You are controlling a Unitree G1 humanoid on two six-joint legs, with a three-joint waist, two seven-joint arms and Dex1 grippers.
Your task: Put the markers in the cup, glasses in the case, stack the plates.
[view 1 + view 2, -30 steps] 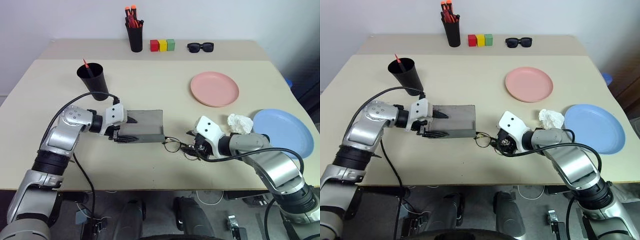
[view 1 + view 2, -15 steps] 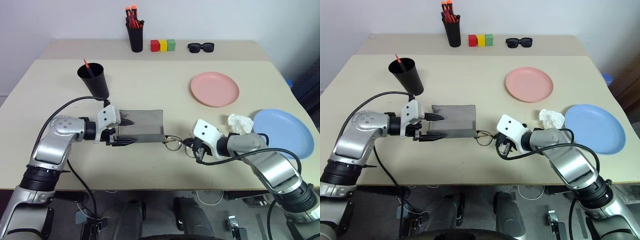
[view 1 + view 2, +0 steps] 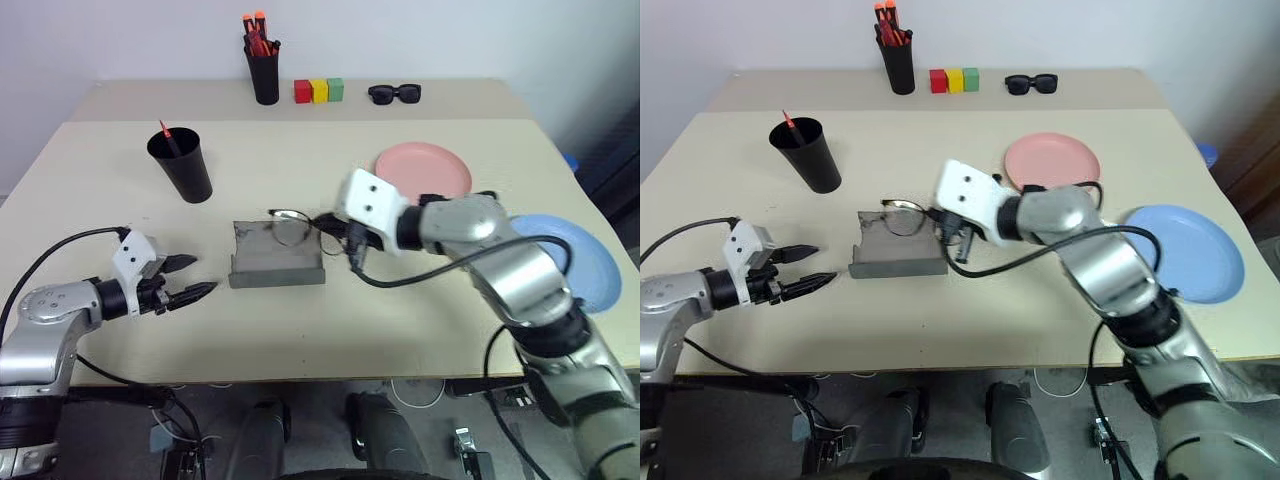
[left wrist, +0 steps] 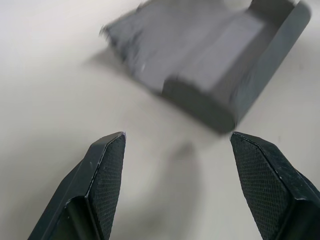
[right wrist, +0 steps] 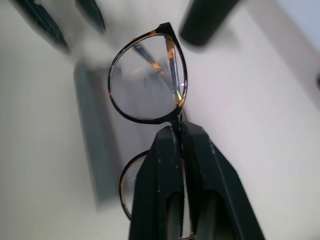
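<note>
My right gripper (image 3: 333,226) is shut on the bridge of the thin tortoiseshell-framed glasses (image 5: 147,85), holding them in the air just above the open grey case (image 3: 277,260). From the head view the glasses (image 3: 289,222) hang over the case's far edge. My left gripper (image 3: 196,277) is open and empty, a short way left of the case (image 4: 210,65), pointing at it. A red marker (image 3: 165,134) stands in the black cup (image 3: 183,167) at the left. The pink plate (image 3: 424,170) and the light blue plate (image 3: 582,262) lie apart on the right.
Along the table's back edge stand a black pen holder (image 3: 264,74) with orange-tipped pens, three coloured blocks (image 3: 318,90) and dark sunglasses (image 3: 394,93). My right arm reaches across in front of the plates.
My right gripper shut on the glasses and lifted them from the table up and left over the case. My left gripper drew back left, away from the case.
</note>
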